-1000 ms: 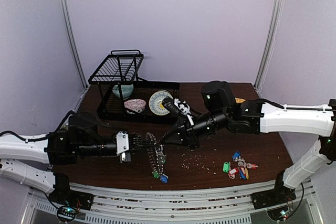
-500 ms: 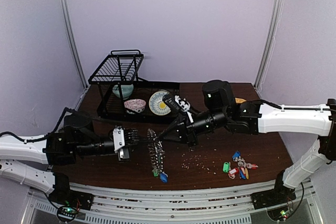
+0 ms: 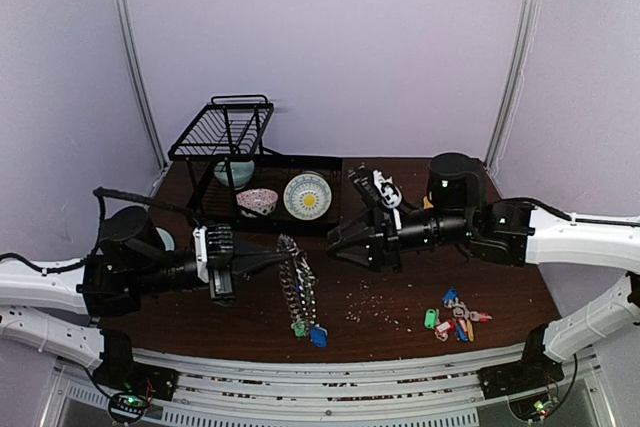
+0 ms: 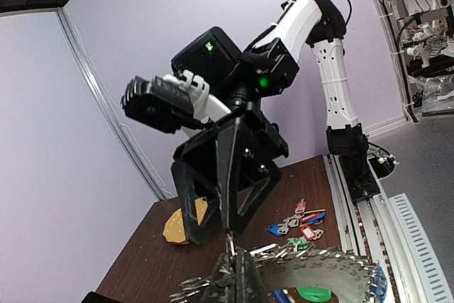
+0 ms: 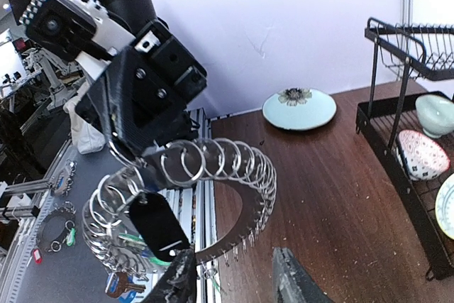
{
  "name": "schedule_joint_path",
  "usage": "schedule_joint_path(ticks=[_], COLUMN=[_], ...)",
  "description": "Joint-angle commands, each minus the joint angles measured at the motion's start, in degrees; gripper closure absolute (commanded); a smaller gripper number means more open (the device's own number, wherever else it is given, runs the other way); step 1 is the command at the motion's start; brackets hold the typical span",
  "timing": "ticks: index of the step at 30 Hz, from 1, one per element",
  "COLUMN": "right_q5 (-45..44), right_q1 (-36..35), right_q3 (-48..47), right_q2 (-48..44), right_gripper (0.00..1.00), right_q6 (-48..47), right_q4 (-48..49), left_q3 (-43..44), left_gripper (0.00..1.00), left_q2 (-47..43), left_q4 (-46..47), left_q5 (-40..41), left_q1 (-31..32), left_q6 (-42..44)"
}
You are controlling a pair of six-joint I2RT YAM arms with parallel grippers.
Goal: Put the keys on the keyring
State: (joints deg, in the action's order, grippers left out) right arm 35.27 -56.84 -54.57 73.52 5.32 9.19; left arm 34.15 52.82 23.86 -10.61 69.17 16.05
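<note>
Dark wood tabletop (image 3: 520,292) is running away from my bases, with crumbs scattered over its middle. Closest to me, the keyring (image 3: 297,292) is standing on edge, its green and blue tags dangling low by the wood. Off to the right, a tagged bunch (image 3: 455,317) is lying flat, well apart from both of my arms.

A little further in, my left gripper (image 3: 268,263) is clenching the keyring's rim and holding it upright. It is sitting slightly further left than a second ago, but the ring is staying about where it was.

The real change is on the other side. My right gripper (image 3: 342,237), which was nosed up against the top of the ring, is now backing away to the right with its jaws spread and nothing between them. I am reading that as a let-go after a threading attempt. A brass key I can pick out among the crowded silver loops, hanging there.

Beyond, the dish rack (image 3: 235,162) and the yellow-patterned plate (image 3: 307,195) are standing against the pale wall.
</note>
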Motion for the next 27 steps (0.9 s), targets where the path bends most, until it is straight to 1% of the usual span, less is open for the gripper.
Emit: schedule_joint_path(ticks=[1, 4, 6, 8, 10, 15, 17, 23, 24, 27], right_q5=[-0.60, 2.36, 3.24, 3.11, 2.49, 2.17, 1.00, -0.82, -0.75, 0.14], right_q1=[0.01, -0.62, -2.28, -4.14, -5.44, -7.06, -7.40, -7.61, -7.61, -7.70], right_q3=[-1.22, -2.42, -3.02, -4.33, -5.39, -6.51, -6.72, -7.38, -7.71, -8.96], right_q2=[-3.52, -3.55, -2.64, -1.38, -0.24, 1.40, 1.81, 3.52, 3.90, 5.05], right_gripper=[0.63, 0.66, 0.67, 0.68, 0.72, 0.74, 0.77, 0.76, 0.77, 0.86], right_q6=[-4.34, -4.29, -5.06, -7.08, -7.88, -7.88, -7.95, -8.12, -8.18, -8.21], right_q4=[2.32, 6.19, 8.28, 7.72, 7.78, 8.90, 9.21, 8.68, 8.26, 7.20], left_q3=[0.93, 0.87, 0.83, 0.91, 1.00, 1.09, 1.09, 1.18, 1.18, 1.19], left_gripper=[1.00, 1.00, 1.00, 1.00, 1.00, 1.00, 1.00, 1.00, 1.00, 1.00], left_q2=[-1.20, -1.78, -2.08, -2.21, -2.19, -2.11, -2.12, -2.04, -2.02, -2.19], left_q4=[6.70, 6.58, 6.43, 6.35, 6.05, 5.83, 5.81, 5.51, 5.42, 5.33], left_q5=[-1.89, -1.58, -1.48, -1.43, -1.43, -1.42, -1.48, -1.51, -1.58, -1.45], left_q1=[0.00, 0.00, 0.00, -0.07, 0.00, -0.01, -0.02, 0.00, -0.04, 0.00], left_q6=[-1.84, -1.32, -1.14, -1.06, -0.93, -0.74, -0.74, -0.42, -0.42, -0.30])
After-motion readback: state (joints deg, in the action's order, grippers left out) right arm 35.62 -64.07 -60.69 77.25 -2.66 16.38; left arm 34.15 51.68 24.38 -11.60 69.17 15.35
